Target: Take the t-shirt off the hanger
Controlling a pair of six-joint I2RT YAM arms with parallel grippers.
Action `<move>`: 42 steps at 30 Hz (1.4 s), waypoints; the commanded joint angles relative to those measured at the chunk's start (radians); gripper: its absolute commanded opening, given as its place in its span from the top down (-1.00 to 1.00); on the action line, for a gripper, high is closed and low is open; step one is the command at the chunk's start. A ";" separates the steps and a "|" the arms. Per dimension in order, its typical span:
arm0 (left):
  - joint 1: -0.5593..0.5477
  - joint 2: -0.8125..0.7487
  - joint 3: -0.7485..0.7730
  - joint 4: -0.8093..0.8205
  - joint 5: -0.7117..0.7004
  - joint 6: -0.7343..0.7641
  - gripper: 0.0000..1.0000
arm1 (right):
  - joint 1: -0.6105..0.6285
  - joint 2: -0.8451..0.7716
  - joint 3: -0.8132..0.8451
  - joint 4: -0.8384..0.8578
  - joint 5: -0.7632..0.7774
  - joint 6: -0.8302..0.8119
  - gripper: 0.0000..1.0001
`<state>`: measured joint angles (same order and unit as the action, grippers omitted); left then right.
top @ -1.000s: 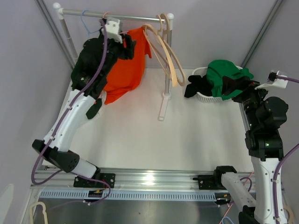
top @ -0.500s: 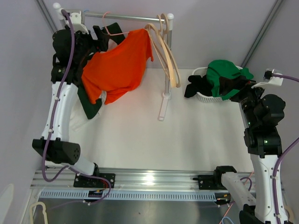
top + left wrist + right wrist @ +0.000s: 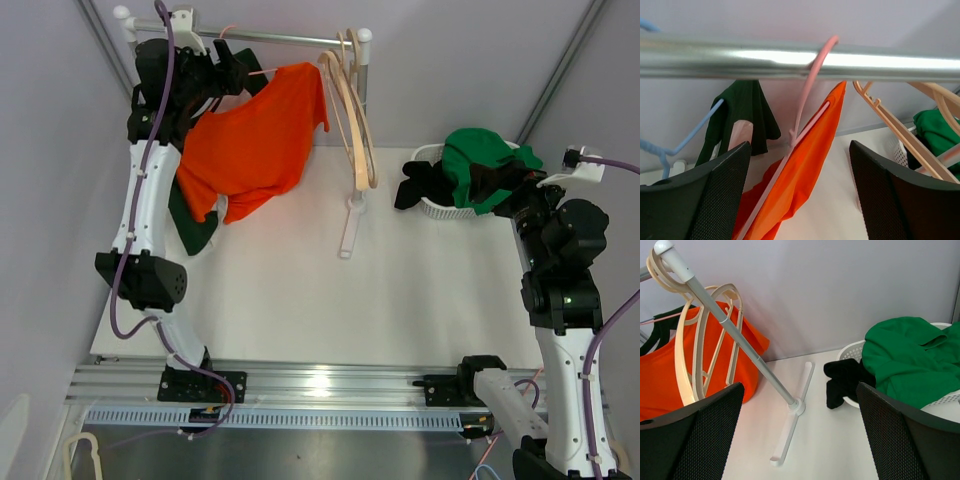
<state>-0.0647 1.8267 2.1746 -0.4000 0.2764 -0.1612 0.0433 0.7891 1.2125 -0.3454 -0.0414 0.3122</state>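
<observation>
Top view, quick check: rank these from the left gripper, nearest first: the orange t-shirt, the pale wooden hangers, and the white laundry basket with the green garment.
1. The orange t-shirt, hanging from the metal rail right beside the left gripper.
2. The pale wooden hangers, at the rail's right end.
3. The white laundry basket, far over on the right side.

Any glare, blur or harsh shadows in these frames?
Left wrist: hard glare streak along the metal rail; the orange t-shirt below it is sharp. Top external: a hot spot on the aluminium base track, otherwise sharp. Right wrist: even light, no glare.
</observation>
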 commanded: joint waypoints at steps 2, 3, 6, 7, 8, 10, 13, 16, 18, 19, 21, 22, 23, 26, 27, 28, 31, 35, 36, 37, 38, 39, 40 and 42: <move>0.014 0.052 0.119 -0.026 0.044 -0.026 -0.60 | 0.004 0.002 0.013 0.023 0.012 -0.018 -0.99; 0.016 0.063 0.132 -0.028 0.050 -0.029 -0.58 | 0.004 0.002 0.013 0.025 0.014 -0.019 -0.99; 0.019 0.082 0.143 -0.028 0.063 -0.037 -0.52 | 0.006 0.006 0.013 0.028 0.017 -0.019 -0.99; 0.019 0.085 0.143 -0.028 0.066 -0.038 -0.50 | 0.004 0.006 0.013 0.026 0.015 -0.019 -0.99; 0.019 0.091 0.142 -0.028 0.066 -0.035 -0.48 | 0.004 0.006 0.012 0.028 0.015 -0.019 -0.99; 0.019 0.098 0.148 -0.026 0.064 -0.035 -0.47 | 0.006 0.004 0.010 0.026 0.014 -0.019 -0.99; 0.020 0.111 0.156 -0.033 0.064 -0.034 -0.36 | 0.004 0.002 0.007 0.025 0.015 -0.022 -0.99; 0.022 0.118 0.154 -0.037 0.060 -0.040 -0.26 | 0.006 0.001 0.004 0.023 0.015 -0.021 -0.99; 0.022 0.117 0.149 -0.037 0.057 -0.044 -0.14 | 0.004 0.001 -0.002 0.023 0.015 -0.019 -0.99; 0.022 0.117 0.152 -0.039 0.056 -0.044 0.01 | 0.004 -0.001 -0.002 0.025 0.015 -0.016 -0.99; 0.022 0.117 0.151 -0.042 0.055 -0.049 0.14 | 0.006 -0.001 -0.011 0.029 0.014 -0.012 -0.99; 0.022 0.118 0.149 -0.042 0.055 -0.051 0.24 | 0.004 -0.002 -0.014 0.031 0.012 -0.013 -0.99; 0.022 0.118 0.148 -0.042 0.056 -0.052 0.28 | 0.004 -0.002 -0.016 0.029 0.011 -0.012 -0.99; 0.022 0.123 0.151 -0.034 0.067 -0.054 0.48 | 0.004 -0.005 -0.019 0.029 0.009 -0.010 -0.99; 0.022 0.128 0.155 -0.028 0.101 -0.052 0.54 | 0.004 -0.007 -0.021 0.028 0.009 -0.012 -0.99; 0.022 0.129 0.156 -0.022 0.107 -0.054 0.79 | 0.004 -0.008 -0.022 0.028 0.008 -0.013 -0.99; 0.022 0.147 0.207 -0.036 0.112 -0.078 0.99 | 0.004 -0.008 -0.027 0.028 0.003 -0.012 -0.99; 0.020 0.125 0.226 -0.017 0.110 -0.136 0.99 | 0.004 -0.007 -0.034 0.029 -0.006 -0.004 -0.99; 0.020 0.117 0.229 -0.014 0.103 -0.149 0.99 | 0.006 -0.008 -0.034 0.029 -0.008 -0.004 -0.99; 0.020 0.099 0.228 -0.014 0.078 -0.158 0.99 | 0.004 -0.008 -0.034 0.028 -0.008 -0.004 -0.99; 0.020 0.089 0.228 -0.016 0.066 -0.176 0.99 | 0.004 -0.010 -0.033 0.028 -0.009 -0.002 -0.99; 0.020 0.080 0.229 -0.017 0.057 -0.184 0.99 | 0.004 -0.011 -0.034 0.028 -0.009 -0.002 -0.99; 0.020 0.074 0.231 -0.023 0.038 -0.190 0.99 | 0.004 -0.013 -0.034 0.028 -0.009 -0.002 -0.99; 0.020 0.051 0.229 -0.049 0.026 -0.212 0.99 | 0.004 -0.016 -0.034 0.028 -0.014 -0.001 -0.99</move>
<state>-0.0513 1.9671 2.3455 -0.4736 0.3340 -0.3027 0.0441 0.7860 1.1770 -0.3389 -0.0353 0.3122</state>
